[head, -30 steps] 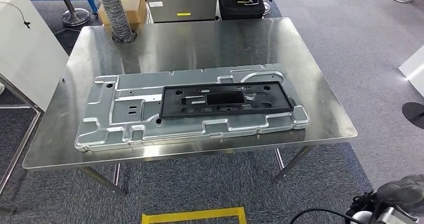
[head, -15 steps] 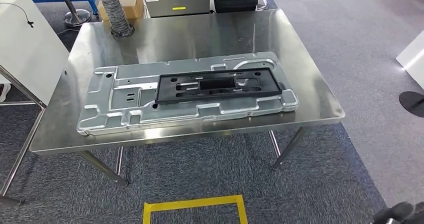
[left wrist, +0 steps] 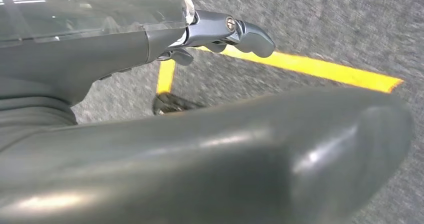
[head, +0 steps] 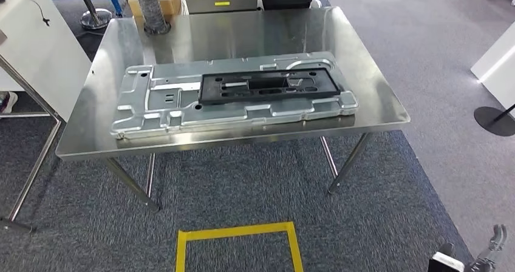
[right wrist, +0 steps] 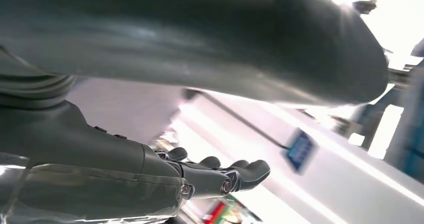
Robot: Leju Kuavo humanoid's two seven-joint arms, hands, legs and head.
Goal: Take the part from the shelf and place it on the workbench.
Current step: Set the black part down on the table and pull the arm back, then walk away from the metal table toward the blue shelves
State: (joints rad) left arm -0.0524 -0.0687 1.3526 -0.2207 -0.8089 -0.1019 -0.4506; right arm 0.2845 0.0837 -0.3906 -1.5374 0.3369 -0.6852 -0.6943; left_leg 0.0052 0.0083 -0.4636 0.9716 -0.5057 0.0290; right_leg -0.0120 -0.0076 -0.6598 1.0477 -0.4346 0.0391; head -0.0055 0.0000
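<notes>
I am seeing my left hand (left wrist: pixel 210 34) hanging over grey carpet beside a yellow floor marking (left wrist: pixel 310 68), fingers loosely spread, gripping nothing. My right hand (right wrist: pixel 210 176) is likewise holding nothing, fingers extended and apart. Ahead, the steel table (head: pixel 370 96) is standing with open carpet along its near and right edges. The silver stamped panel (head: pixel 158 111) is lying flat across it, and the black part (head: pixel 270 87) is resting on the panel's right half.
</notes>
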